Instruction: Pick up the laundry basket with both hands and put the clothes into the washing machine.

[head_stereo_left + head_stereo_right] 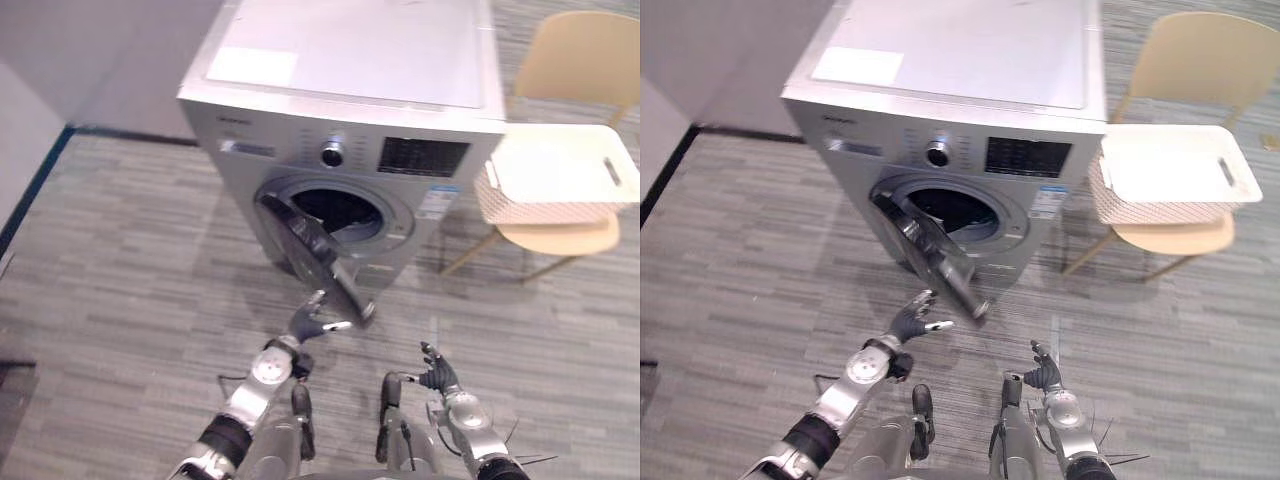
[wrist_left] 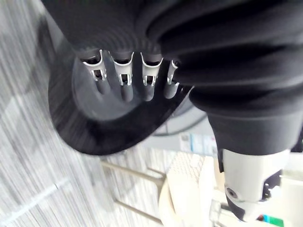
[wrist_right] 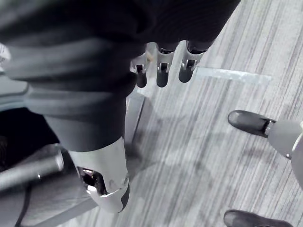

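Right hand [image 1: 437, 375] is hanging open over the floor [image 1: 120, 280], left hand [image 1: 315, 322] is hovering straight-fingered just beside the open door [image 1: 315, 255] of the washer [image 1: 350, 100], and farther off the basket [image 1: 555, 175] is sitting on a chair [image 1: 580, 60] to the washer's right, well apart from both hands.

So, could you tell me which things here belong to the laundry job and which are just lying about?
Job:
washer
its open door
basket, on the chair
left hand, open, by the door
right hand, open, low and idle

Lying about:
chair, which merely holds the basket
tape strip on the floor
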Robot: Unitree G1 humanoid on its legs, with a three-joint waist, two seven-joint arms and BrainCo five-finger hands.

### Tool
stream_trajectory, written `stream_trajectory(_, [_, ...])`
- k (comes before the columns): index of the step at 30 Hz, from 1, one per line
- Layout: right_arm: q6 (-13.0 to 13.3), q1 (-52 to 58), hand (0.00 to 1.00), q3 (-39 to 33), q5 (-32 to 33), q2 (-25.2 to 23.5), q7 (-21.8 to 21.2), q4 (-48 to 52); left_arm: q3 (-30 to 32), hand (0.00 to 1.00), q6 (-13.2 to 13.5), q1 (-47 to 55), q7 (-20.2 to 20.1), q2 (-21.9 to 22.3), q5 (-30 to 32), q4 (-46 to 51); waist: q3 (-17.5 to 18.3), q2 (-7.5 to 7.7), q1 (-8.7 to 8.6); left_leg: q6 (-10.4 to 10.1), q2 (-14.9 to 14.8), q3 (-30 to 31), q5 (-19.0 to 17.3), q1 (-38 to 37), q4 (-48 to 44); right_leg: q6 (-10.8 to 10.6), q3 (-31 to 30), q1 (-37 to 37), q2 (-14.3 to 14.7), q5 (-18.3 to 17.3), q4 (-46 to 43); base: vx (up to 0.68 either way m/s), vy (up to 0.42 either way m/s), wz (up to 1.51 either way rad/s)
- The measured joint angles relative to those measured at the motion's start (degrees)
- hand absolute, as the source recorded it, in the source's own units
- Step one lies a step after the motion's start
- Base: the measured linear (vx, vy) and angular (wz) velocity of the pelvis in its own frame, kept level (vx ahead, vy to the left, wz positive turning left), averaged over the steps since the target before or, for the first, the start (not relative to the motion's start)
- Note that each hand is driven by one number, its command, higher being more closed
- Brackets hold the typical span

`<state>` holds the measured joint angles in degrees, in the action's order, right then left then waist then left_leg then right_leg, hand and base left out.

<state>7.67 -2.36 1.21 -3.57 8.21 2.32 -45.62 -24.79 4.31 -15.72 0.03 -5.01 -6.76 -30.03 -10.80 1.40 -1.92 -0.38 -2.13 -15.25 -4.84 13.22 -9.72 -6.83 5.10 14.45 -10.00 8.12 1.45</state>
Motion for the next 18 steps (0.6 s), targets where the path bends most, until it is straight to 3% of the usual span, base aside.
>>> stream_trajectory(5, [-0.5, -2.8, 0.00, 0.9, 0.1, 3.4, -0.1, 0.5, 5.0, 0.00, -0.1, -18.2, 1.6, -0.7, -4.4, -18.9, -0.8, -0.80, -3.73, 0.1, -0.8, -6.3, -0.5, 1.6, -0.6, 0.3, -6.3, 4.5, 1.1, 3.7, 2.0, 0.03, -0.018, -0.65])
stream_trajectory(7, [-0.5, -4.2, 0.00, 0.9, 0.2, 4.7, 0.0, 0.6, 8.2, 0.00, -0.3, -26.5, 1.7, -4.2, -5.7, -27.1, -2.3, -0.59, -4.73, 0.2, -2.0, -8.1, -1.9, 4.0, -3.5, 0.3, -8.4, 6.4, 1.9, 5.1, 2.8, 0.02, -0.047, -0.64])
stream_trajectory(10, [-0.5, -6.2, 0.00, 0.7, 0.8, 5.2, 0.0, 3.6, 12.2, 0.00, -1.7, -41.4, 3.6, -16.2, -3.6, -35.5, -6.3, 0.92, -6.92, -0.2, -4.9, -9.3, -3.9, 9.8, -9.1, 0.4, -10.5, 10.2, 3.3, 7.5, 4.1, -0.05, -0.071, -0.35])
stream_trajectory(12, [-0.4, -3.9, 0.00, -0.2, 1.5, 4.7, 0.2, 7.5, 12.9, 0.00, -2.8, -45.1, 3.4, -18.7, -0.9, -35.7, -7.4, 0.98, -6.33, -0.3, -6.3, -9.1, -4.4, 12.4, -11.0, 0.5, -10.3, 11.8, 4.1, 7.8, 4.1, -0.10, -0.113, -0.07])
stream_trajectory(14, [0.3, 0.0, 0.00, -0.7, 2.6, 3.0, 0.4, 13.0, 13.3, 0.00, -2.9, -44.2, 4.9, -15.9, 0.9, -34.1, -7.5, 1.04, -4.87, -0.9, -8.1, -8.1, -5.0, 14.2, -12.7, 0.5, -9.5, 12.1, 5.4, 7.8, 4.1, -0.06, -0.100, 0.13])
stream_trajectory(18, [1.5, 2.6, 0.00, -0.7, 3.0, 0.9, 1.3, 18.0, 13.2, 0.00, -2.8, -41.9, 7.0, -14.4, 0.9, -23.8, -7.5, 1.03, -2.93, -1.1, -8.4, -6.5, -4.9, 14.7, -12.7, 0.8, -7.9, 11.8, 5.7, 7.5, 4.1, -0.02, -0.075, 0.17])
